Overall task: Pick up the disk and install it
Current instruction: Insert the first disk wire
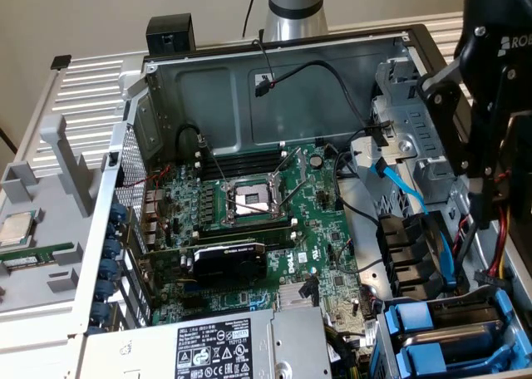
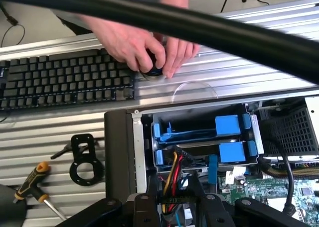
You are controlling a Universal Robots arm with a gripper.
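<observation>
Gripper [image 2: 174, 199] jaws part-spread, pinching nothing, hovering just above the drive cage [image 2: 144, 137] where the disk [image 2: 232, 151] looks slotted in; seating it well likely means a straight push, clear of the cables [image 2: 174, 170].

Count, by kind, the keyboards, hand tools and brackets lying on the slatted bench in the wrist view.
Keyboard: 1
Screwdriver: 1
Black bracket: 1
Total: 3
</observation>
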